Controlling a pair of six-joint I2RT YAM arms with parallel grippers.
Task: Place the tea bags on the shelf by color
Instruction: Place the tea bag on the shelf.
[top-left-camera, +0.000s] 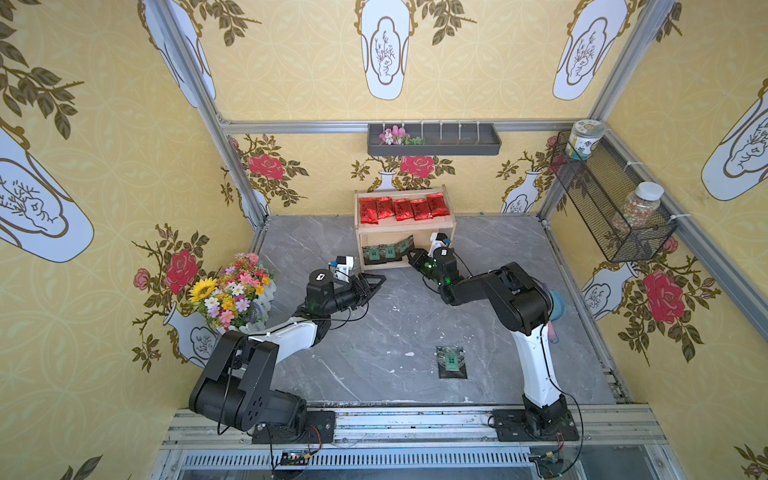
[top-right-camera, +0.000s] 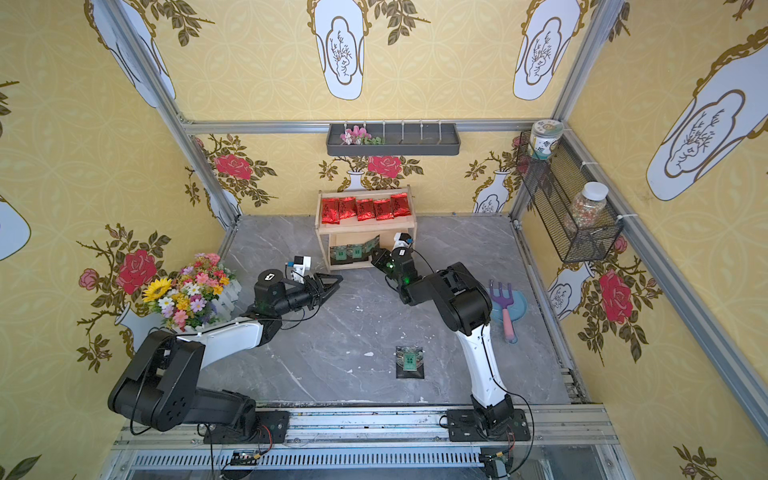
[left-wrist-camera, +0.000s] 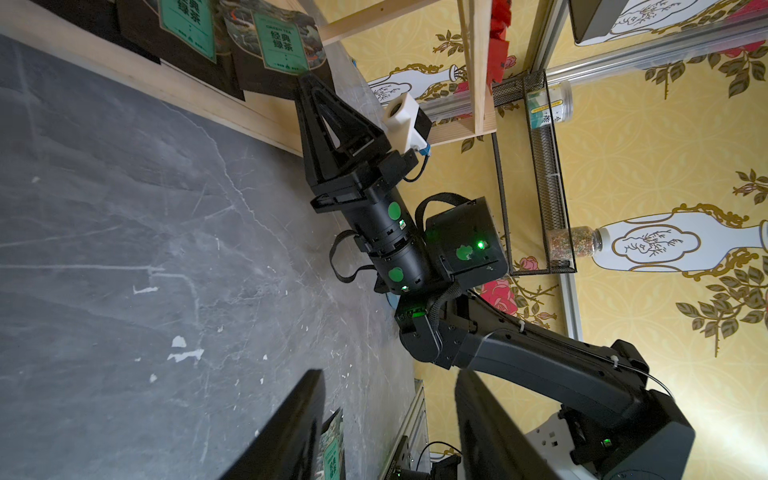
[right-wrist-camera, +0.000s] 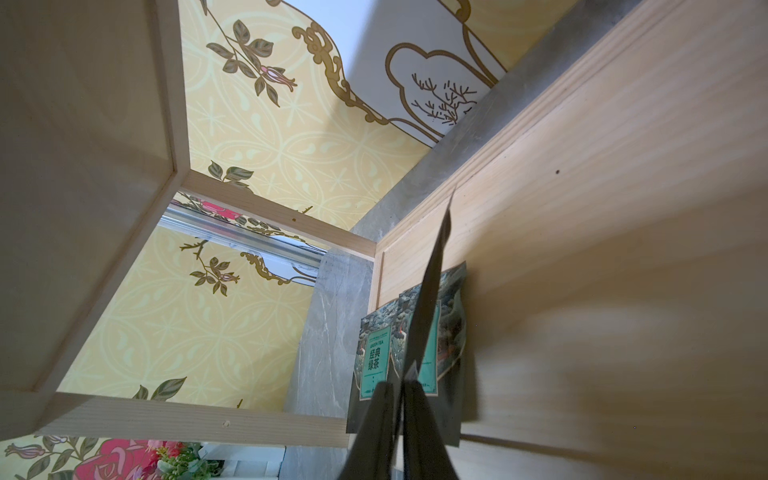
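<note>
While the lower tier of the shelf (top-left-camera: 415, 228) is being stocked, the state is recorded as follows.

- Upper tier: five red sachets (top-left-camera: 403, 208), judged complete.
- Lower tier: two black sachets (top-left-camera: 380, 253) laid flat. A third black sachet (right-wrist-camera: 432, 307) is held on edge over them, pinched by the right gripper (top-left-camera: 410, 254).
- Left gripper (top-left-camera: 374, 282): spread, empty, near the shelf front.
- Fourth black sachet (top-left-camera: 451, 360): flat on the table (top-left-camera: 374, 332), well apart from the shelf.
- Next move, as judged: the third sachet to be released and the arm withdrawn — then the fourth fetched.
</note>
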